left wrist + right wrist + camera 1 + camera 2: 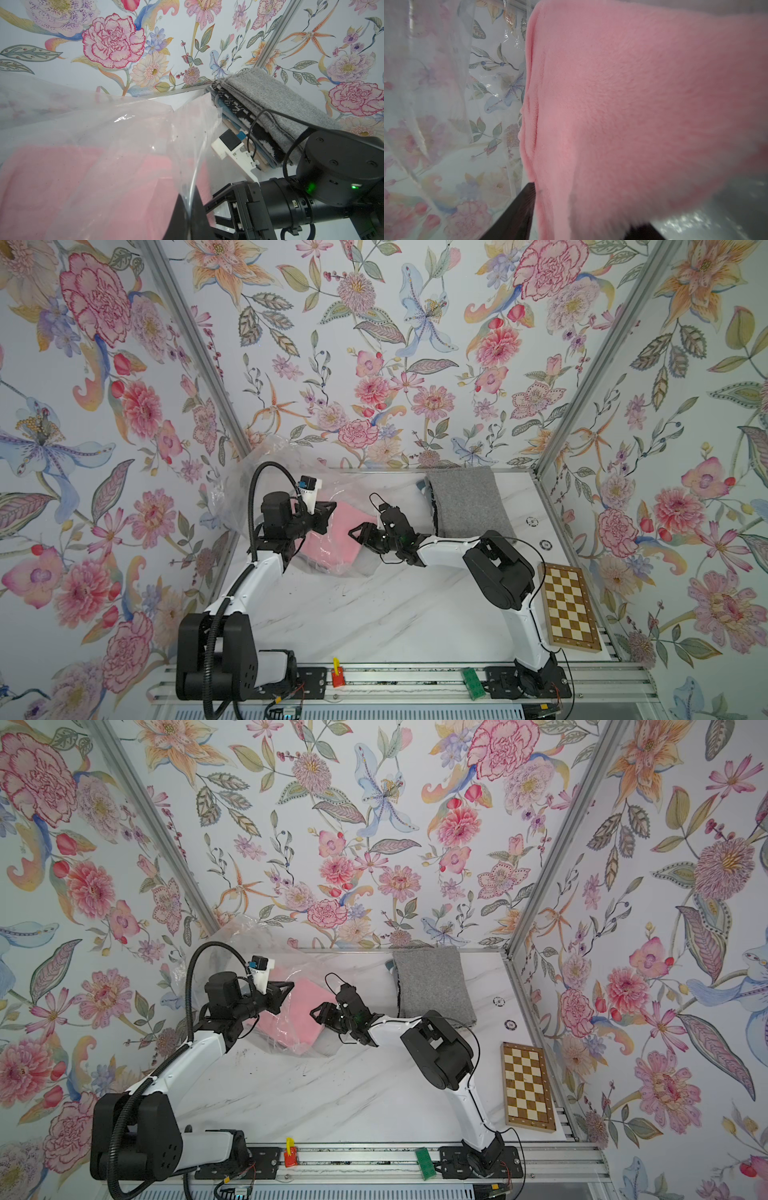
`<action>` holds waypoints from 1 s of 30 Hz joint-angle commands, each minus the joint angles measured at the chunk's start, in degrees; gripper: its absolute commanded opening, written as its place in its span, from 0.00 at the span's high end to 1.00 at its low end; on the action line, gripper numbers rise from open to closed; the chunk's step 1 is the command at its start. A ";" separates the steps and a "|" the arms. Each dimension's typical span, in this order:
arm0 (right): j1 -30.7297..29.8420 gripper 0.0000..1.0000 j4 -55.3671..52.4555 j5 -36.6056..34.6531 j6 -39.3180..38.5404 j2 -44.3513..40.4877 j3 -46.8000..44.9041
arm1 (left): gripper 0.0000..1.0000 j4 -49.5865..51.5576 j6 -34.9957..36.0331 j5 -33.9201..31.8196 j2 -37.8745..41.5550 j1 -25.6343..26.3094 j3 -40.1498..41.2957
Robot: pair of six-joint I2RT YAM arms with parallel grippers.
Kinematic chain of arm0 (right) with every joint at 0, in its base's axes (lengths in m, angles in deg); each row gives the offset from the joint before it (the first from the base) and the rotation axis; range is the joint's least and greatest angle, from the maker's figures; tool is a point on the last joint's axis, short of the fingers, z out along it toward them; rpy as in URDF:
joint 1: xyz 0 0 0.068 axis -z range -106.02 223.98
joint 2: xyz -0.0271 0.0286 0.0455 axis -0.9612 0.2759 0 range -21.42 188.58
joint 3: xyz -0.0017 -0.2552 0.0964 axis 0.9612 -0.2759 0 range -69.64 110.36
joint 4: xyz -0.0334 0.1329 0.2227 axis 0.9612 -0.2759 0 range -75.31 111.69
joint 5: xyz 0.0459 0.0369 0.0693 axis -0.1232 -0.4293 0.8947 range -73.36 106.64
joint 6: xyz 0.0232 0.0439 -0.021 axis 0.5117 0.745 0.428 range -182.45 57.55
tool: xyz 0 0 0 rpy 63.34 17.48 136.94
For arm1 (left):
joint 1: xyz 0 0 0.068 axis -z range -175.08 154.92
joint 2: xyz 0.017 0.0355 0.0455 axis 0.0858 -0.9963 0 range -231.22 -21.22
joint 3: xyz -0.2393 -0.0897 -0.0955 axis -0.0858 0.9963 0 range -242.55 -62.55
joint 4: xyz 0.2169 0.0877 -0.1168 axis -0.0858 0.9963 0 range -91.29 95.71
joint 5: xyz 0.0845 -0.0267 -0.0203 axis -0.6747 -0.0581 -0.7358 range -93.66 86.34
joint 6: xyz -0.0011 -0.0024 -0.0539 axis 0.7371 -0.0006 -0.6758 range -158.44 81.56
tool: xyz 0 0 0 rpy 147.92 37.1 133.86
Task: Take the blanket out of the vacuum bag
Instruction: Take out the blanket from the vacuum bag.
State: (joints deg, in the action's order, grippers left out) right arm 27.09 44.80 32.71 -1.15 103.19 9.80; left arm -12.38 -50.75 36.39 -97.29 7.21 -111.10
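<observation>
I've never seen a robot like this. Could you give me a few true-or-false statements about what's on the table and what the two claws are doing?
1. The pink blanket lies fully outside the vacuum bag. False: the bag's clear film covers much of it.
2. A grey blanket lies folded at the far edge of the table. True.
3. The chessboard lies beside the left arm. False: it lies on the right arm's side.
4. The right gripper has the pink blanket between its fingers. True.
5. The left gripper is wide open. False: it is shut, pinching the bag's film.

The blanket [345, 531] lies, seemingly partly, in the vacuum bag [249, 472], left of the folded stack [469, 502].
</observation>
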 commanded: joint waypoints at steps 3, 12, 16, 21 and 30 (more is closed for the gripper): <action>0.17 0.40 -3.19 1.21 -2.49 -4.10 2.24 | 0.97 0.27 1.51 -0.66 -0.09 0.08 -1.98; 0.50 0.39 -4.45 1.37 -3.38 -5.80 2.40 | 0.97 0.54 1.77 -0.77 -0.13 0.09 -2.14; 0.67 0.39 -4.65 2.75 -2.94 -4.14 4.01 | 0.97 0.74 2.01 -0.94 -0.04 0.09 -2.16; 0.70 0.39 -4.52 2.89 -2.70 -2.66 4.01 | 0.97 1.07 2.21 -1.12 0.00 0.09 -2.25; 0.77 0.39 -0.91 3.57 -0.22 -0.17 0.88 | 0.97 1.37 2.47 -1.31 0.05 0.07 -2.33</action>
State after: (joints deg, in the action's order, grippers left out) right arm 27.68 41.98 35.68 -2.36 101.69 12.03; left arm -11.29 -49.71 36.02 -97.29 7.21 -111.50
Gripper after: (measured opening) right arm 0.607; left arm 0.047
